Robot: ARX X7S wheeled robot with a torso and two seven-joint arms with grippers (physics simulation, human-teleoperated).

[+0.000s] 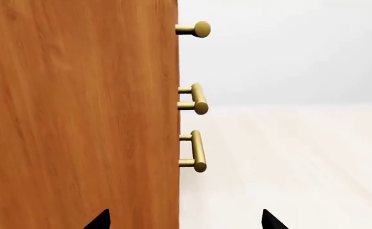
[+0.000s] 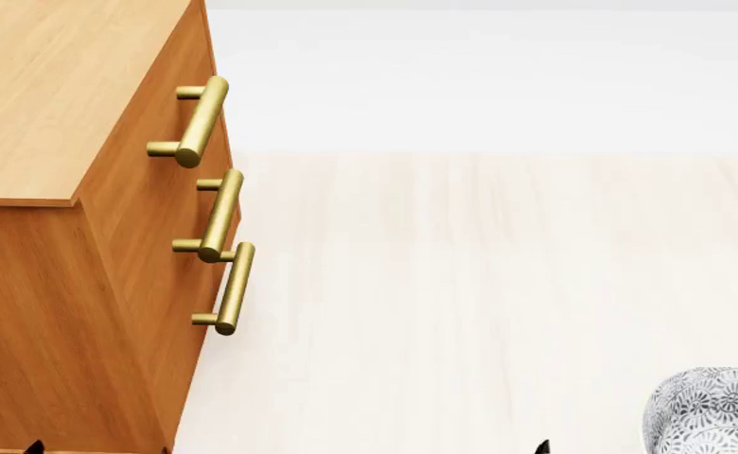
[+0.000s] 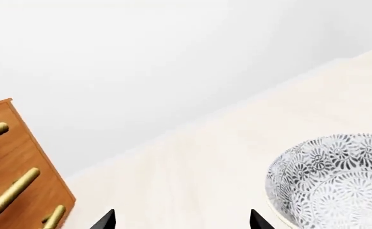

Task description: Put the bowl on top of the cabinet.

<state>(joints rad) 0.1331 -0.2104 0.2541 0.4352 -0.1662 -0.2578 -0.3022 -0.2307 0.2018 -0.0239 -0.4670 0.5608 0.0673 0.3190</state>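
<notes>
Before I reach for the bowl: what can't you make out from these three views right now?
- Bowl: cut off by the head view's lower right corner; the right wrist view also crops it.
- Right gripper: only two fingertips show at the frame edge.
- Left gripper: likewise, only fingertips.
- Cabinet: its far top runs off the head view's left edge.

Cabinet (image 2: 54, 189) left — bowl (image 2: 712, 412) well right.

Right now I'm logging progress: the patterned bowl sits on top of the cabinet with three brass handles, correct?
Not on top. The head view shows the bowl resting on the pale floor, apart from the cabinet, whose top is bare where visible. The three brass handles are right.
</notes>
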